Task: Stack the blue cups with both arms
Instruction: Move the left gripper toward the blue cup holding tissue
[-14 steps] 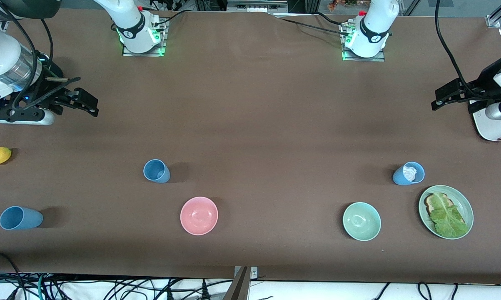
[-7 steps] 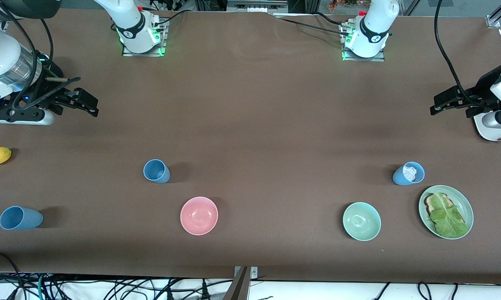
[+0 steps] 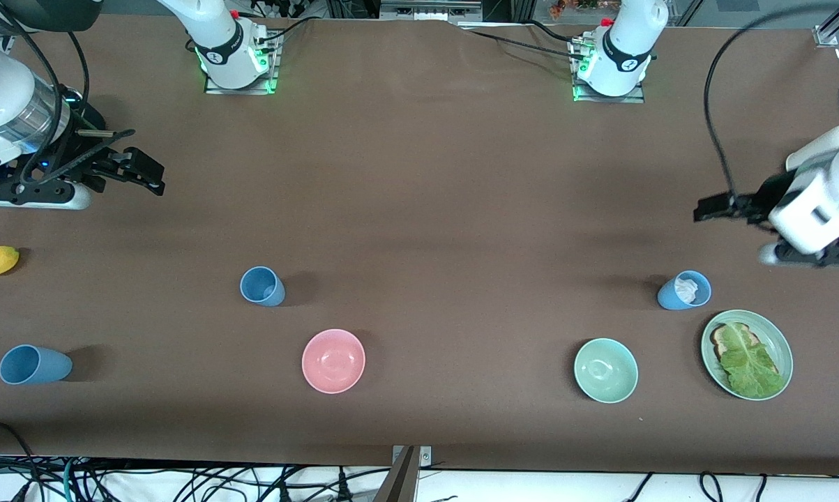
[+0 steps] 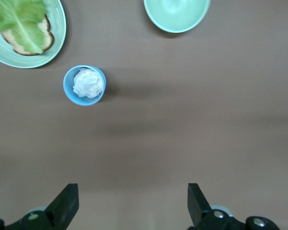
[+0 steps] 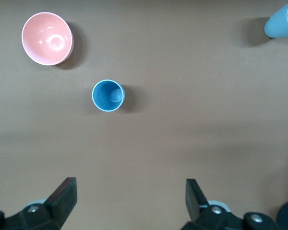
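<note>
Right gripper open, empty, up over bare table. Three blue cups upright: outermost cup at right arm's end, middle cup near pink bowl, stuffed cup beside plate. Left gripper open, empty.

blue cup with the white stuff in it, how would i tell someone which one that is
Start at the left arm's end of the table, at the green plate holding bread and a lettuce leaf. Beside it, slightly farther from the front camera, stands a blue cup. Unlike the two empty blue cups near the right arm's end, it holds a crumpled white wad.
</note>
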